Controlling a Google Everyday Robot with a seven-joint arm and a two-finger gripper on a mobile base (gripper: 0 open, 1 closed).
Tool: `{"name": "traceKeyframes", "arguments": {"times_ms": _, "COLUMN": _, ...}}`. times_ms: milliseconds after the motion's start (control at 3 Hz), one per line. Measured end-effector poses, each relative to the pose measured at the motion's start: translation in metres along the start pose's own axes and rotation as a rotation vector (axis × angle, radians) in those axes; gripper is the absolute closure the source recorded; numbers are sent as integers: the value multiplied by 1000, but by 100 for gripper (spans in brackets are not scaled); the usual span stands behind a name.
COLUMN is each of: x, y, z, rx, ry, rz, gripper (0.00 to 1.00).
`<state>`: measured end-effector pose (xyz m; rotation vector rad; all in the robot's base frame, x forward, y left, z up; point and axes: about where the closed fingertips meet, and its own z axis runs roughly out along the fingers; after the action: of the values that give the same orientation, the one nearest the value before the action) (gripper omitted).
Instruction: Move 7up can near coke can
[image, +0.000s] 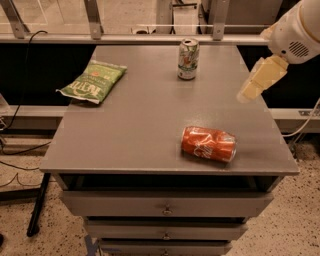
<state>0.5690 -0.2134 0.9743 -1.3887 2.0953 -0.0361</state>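
7up can (188, 59): upright, upper centre of frame, on the far part of the worktop (135, 125), close to its back edge. Silver top up, green and red marks on the side facing the camera. Nothing touches it.

Coke can (208, 144): red, dented, on its side, lower right of centre, near the worktop's front edge. Its long axis runs roughly left to right, tilted a little down to the right. The two cans are well apart, with bare grey worktop between them; the coke can sits below and slightly right of the 7up can in the frame.

Hand (257, 80): cream-coloured, upper right of frame, hanging in the air over the worktop's right edge and pointing down-left. It holds nothing and touches nothing. It is spread. It is right of the 7up can and a bit lower in the frame, apart from it, and above the coke can. The white arm (297, 30) carries it in from the top right corner.

Green bag (93, 81): flat on the worktop, upper left, by the left edge, well apart from both cans.

Drawers (165, 205): grey, stacked under the worktop, bottom centre.

Black cable (22, 55): left edge of frame, off the worktop. Speckled floor (295, 230) in the lower corners.
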Motion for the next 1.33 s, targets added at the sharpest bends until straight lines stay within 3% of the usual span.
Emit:
{"name": "traceKeyframes", "arguments": {"times_ms": 333, "x": -23, "y": -42, "z": 38, "rx": 51, "ry": -101, "rz": 63, "gripper": 0}}
{"name": "traceKeyframes", "arguments": {"times_ms": 667, "x": -44, "y": -86, "z": 95, "rx": 56, "ry": -275, "rz": 163, "gripper": 0}}
{"name": "traceKeyframes", "arguments": {"times_ms": 1333, "x": -73, "y": -113, "z": 167, "rx": -13, "ry": -484, "rz": 252, "gripper": 0}}
